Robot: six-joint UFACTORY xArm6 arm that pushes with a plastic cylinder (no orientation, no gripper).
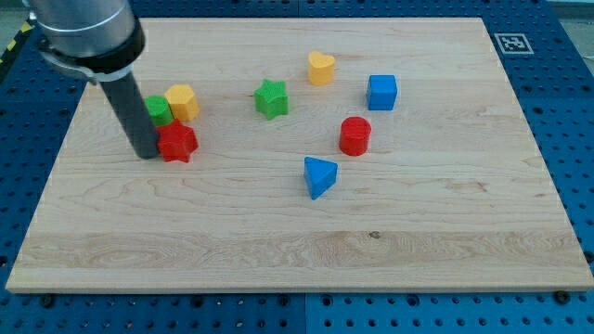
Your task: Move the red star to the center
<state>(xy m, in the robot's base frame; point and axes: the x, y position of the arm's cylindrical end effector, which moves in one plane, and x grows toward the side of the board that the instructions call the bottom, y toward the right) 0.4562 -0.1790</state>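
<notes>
My tip [147, 154] touches the red star's [177, 141] left side; there is no gripper. Push steadily right, staying centred so it doesn't spin away.

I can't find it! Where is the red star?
The red star sits on the view's left, right beside my tip, just below the green block and yellow block.

Just one cam here, sitting high off the near edge and tilted down at the wooden tabletop [297, 269]. Far enough back that nearly the whole board fits, with blue pegboard [557, 111] around it.
</notes>
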